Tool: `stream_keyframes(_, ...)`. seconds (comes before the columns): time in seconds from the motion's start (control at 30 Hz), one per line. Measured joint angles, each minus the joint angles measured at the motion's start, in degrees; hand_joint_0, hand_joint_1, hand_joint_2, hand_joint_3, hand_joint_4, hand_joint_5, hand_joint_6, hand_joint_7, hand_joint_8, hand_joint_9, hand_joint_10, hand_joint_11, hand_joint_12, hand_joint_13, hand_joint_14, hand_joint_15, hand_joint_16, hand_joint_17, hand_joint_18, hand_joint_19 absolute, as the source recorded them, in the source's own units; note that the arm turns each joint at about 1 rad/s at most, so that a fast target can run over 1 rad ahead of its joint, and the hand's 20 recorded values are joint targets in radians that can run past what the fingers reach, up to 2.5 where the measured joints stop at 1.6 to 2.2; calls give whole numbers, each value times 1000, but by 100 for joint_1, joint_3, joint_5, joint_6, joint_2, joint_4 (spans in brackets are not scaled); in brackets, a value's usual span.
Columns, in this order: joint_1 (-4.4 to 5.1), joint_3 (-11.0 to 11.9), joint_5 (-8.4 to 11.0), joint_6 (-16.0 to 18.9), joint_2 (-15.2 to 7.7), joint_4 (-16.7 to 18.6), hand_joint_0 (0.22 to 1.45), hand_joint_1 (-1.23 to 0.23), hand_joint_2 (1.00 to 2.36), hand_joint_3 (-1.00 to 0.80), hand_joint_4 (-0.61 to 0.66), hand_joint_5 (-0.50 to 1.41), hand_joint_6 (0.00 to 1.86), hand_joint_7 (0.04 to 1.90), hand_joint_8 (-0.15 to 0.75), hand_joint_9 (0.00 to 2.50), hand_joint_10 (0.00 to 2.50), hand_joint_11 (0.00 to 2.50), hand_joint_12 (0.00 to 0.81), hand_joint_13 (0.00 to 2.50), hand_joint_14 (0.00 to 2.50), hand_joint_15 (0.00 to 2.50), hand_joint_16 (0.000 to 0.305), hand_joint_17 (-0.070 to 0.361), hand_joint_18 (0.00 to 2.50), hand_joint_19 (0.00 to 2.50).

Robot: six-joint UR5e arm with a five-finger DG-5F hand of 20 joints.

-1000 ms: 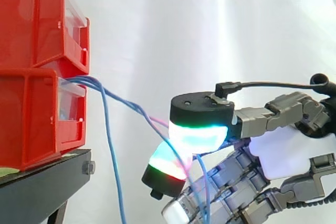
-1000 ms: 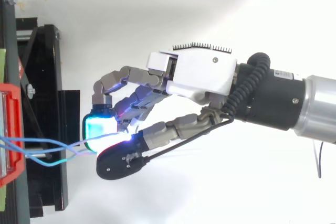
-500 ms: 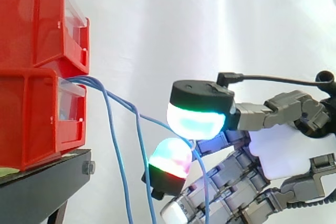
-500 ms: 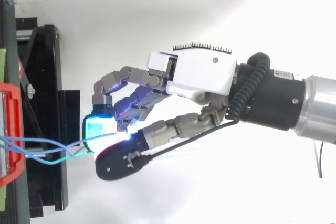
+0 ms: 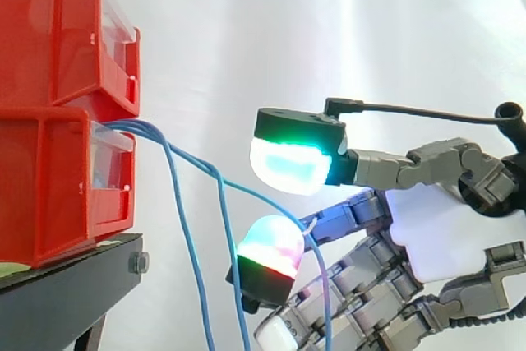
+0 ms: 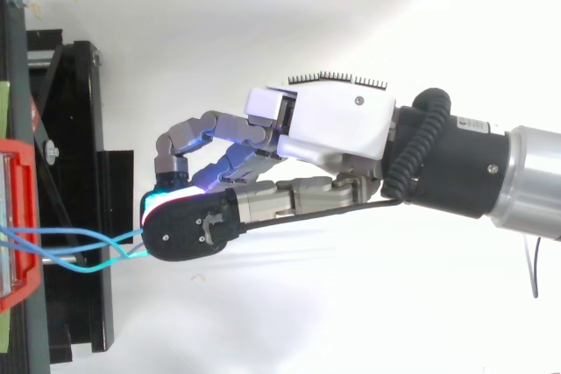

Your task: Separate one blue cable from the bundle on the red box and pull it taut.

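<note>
The cable (image 5: 251, 191) is a thin blue strand. It leaves the bundle (image 5: 136, 128) at the mouth of the lower bin (image 5: 49, 187) and sags to the right. It then crosses the lower pad (image 5: 269, 242) of the hand (image 5: 436, 240) and drops from there. Other strands (image 5: 185, 236) of the bundle hang straight down near the stand (image 5: 66, 293), apart from the cable.

The cable looks light, limp and smooth. It will likely slide through a loose hold and bend wherever it is pressed. A firm pad-to-pad pinch close to where it crosses the finger seems the best hold.

The hand is not pinching. The thumb pad (image 5: 288, 163) stands above the lower pad with a gap, and the cable lies unclamped between them. Once the cable is pinched, a gentle pull away from the bin should straighten it.
</note>
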Motion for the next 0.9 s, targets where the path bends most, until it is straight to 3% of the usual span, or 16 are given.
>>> stream_keyframes(0.27, 0, 0, -2, -1, -1, 1, 606, -557, 1013, -239, 117, -137, 699, 1241, 301, 847, 15, 495, 373, 777, 14, 455, 59, 133, 587, 715)
stream_keyframes(0.9, -10, 0, -4, -1, 3, 1, 609, -710, 1017, -179, 161, -131, 683, 1264, 293, 836, 16, 518, 357, 754, 17, 457, 57, 128, 569, 715)
